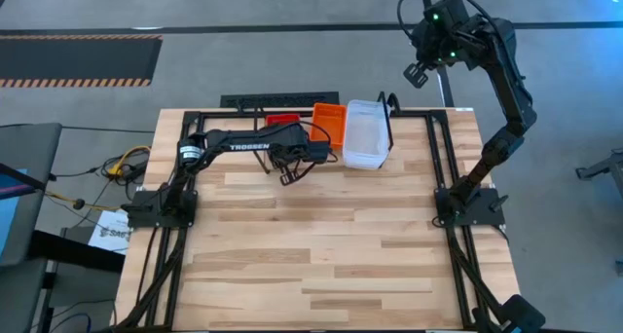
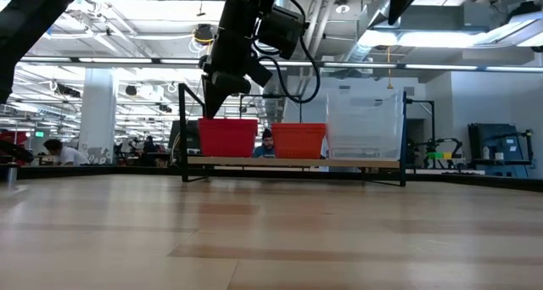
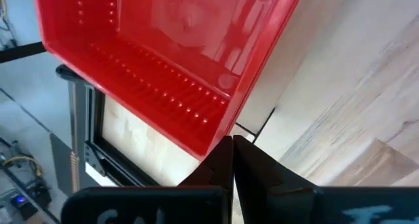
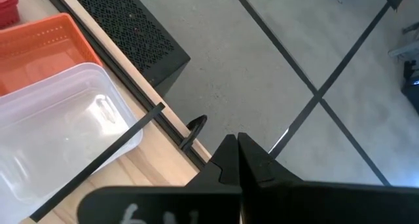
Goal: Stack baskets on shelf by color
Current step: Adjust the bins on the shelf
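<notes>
Baskets sit sorted on the shelf, and both grippers are shut and empty.

Nearest the viewer the bare worktop [image 1: 321, 265] lies clear in front of the shelf [image 2: 293, 164], which stands along its far edge. The left gripper [image 1: 289, 174] hangs just in front of the red basket [image 2: 227, 137], its jaws pressed together on nothing. On the shelf the red basket, the orange basket [image 2: 298, 140] and the clear basket [image 2: 365, 127] stand side by side in a row. The right gripper [image 1: 417, 75] is raised beyond the far edge, well apart, jaws closed and holding nothing. The risk is in the left arm's exit: a careless swing so close to the red basket could clip its rim, nudging it off the shelf or into the orange one.
</notes>
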Available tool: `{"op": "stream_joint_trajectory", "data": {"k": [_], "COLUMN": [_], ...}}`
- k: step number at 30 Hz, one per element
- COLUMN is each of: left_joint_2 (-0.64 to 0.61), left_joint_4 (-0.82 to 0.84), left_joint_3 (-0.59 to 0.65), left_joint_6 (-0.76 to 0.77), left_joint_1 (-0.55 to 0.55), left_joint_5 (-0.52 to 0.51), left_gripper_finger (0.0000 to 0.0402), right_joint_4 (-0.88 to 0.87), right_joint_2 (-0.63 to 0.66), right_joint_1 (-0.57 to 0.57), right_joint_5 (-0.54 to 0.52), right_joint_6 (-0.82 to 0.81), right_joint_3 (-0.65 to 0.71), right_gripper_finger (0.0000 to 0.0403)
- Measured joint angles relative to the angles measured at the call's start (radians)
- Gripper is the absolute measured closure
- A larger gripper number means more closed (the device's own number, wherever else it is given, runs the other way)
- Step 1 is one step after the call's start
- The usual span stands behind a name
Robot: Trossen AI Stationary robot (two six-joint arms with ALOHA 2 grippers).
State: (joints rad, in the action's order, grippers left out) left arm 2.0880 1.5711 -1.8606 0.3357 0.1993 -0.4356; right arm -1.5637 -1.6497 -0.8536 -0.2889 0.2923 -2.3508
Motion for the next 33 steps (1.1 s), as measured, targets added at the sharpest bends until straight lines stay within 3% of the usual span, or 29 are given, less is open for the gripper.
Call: {"op": "stream_joint_trajectory", "data": {"k": [6, 15, 25, 28, 33], "left_joint_2": [-0.020, -0.033, -0.032, -0.032, -0.032], "left_joint_4": [-0.010, -0.108, -0.258, -0.330, -0.499], "left_joint_3": [0.000, -0.001, -0.029, -0.062, -0.116], "left_joint_6": [0.007, -0.249, -0.304, -0.355, -0.467], "left_joint_1": [-0.026, -0.090, -0.014, 0.034, 0.106], "left_joint_5": [0.005, 0.036, -0.011, 0.069, 0.312], "left_gripper_finger": [0.0401, 0.0401, 0.0401, 0.0401, 0.0401], "right_joint_4": [0.000, 0.000, 0.000, 0.000, 0.000], "right_joint_2": [0.000, 0.000, 0.000, 0.000, 0.000], "right_joint_1": [0.000, 0.000, 0.000, 0.000, 0.000], "right_joint_5": [0.001, 0.001, 0.003, 0.004, 0.012], "right_joint_6": [0.005, 0.005, 0.004, -0.002, -0.006], "right_joint_3": [0.000, 0.000, 0.000, 0.000, 0.000], "right_gripper_finger": [0.0402, 0.0402, 0.0402, 0.0402, 0.0402]}}
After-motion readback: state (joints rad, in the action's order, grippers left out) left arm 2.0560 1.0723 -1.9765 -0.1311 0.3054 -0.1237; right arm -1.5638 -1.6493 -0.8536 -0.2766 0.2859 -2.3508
